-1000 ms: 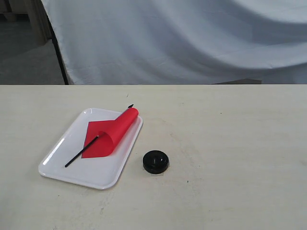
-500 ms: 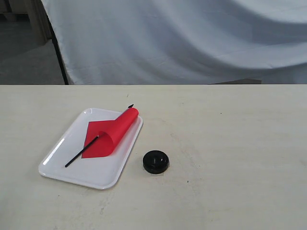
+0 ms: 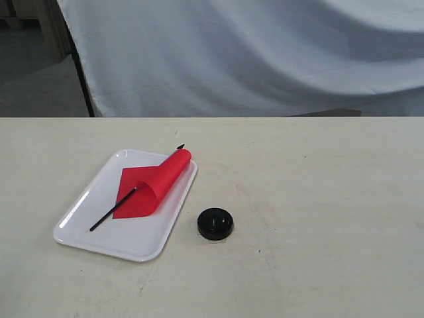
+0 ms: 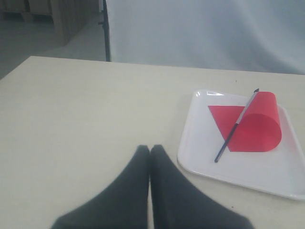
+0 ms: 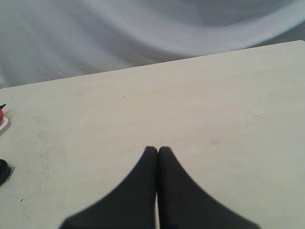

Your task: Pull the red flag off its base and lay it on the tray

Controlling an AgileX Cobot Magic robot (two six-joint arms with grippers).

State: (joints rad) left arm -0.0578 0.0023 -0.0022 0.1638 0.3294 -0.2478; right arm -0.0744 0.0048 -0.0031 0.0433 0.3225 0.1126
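The tray (image 3: 89, 222) sat on the table (image 3: 318, 218), left of centre in the exterior view, with one long side running diagonally away from the camera. It held one thing, the red flag (image 3: 149, 189). The flag lay flat across the tray's middle. Its red sheet curled over on itself towards the far right corner, and its thin dark stick ran diagonally, with the pointed tip just past the far rim. The rest of the tray's white floor was bare.

The base (image 3: 214, 223) stood on the table just beside the tray's near right corner, apart from it, with nothing in its top.

The left gripper (image 4: 150, 149) hovered above the table near the tray, its two dark fingers pressed together on nothing. The right gripper (image 5: 157, 150) was likewise closed and held nothing, over bare table well away from the tray.
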